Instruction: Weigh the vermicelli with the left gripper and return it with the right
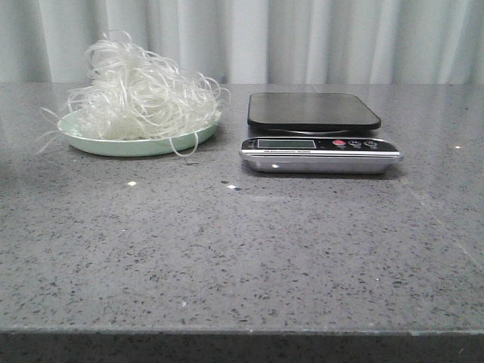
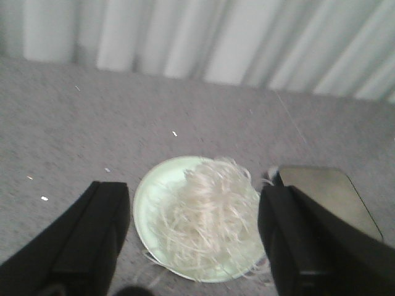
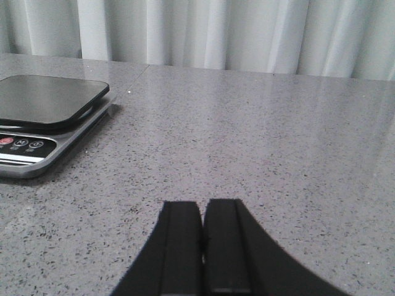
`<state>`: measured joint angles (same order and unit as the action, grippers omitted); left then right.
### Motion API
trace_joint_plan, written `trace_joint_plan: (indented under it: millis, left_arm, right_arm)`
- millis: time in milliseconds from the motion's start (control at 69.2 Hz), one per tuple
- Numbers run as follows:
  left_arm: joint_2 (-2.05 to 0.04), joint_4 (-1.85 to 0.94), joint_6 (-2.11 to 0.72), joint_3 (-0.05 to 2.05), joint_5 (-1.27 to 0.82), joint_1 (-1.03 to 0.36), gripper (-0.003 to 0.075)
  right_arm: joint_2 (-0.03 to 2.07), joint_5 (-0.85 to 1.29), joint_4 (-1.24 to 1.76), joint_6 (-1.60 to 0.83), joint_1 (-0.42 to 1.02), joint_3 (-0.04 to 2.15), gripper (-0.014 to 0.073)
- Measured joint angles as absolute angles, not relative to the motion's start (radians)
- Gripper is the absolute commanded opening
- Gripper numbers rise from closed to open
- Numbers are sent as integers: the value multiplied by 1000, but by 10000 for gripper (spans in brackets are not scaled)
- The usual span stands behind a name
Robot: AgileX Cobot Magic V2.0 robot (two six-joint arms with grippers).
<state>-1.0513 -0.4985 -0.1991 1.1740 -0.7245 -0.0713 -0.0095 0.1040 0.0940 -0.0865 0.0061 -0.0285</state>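
Vermicelli (image 1: 140, 91) heaped on plate (image 1: 98, 144), left side of table (image 1: 242, 257); scale (image 1: 318, 134) just right of plate, apart.

The left wrist view is soft and blurred, so single strands of the vermicelli (image 2: 207, 216) cannot be told apart. The left gripper (image 2: 194, 246) is cut off by the picture's edge, as is the right gripper (image 3: 202, 246). The scale (image 1: 319, 134) display is too small to read, and its buttons' markings are unclear. Neither gripper appears in the front view.
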Motion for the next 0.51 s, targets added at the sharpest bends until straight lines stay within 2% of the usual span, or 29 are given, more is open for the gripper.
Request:
trace_joint_plan:
  millis: [202, 506]
  left_arm:
    - [-1301, -627, -310, 1308, -860, -106, 519]
    - [-1550, -640, -413, 1379, -866, -176, 519]
  right_arm:
    - [-9, 104, 94, -87, 6, -29, 151]
    - [-9, 104, 94, -87, 6, -29, 151]
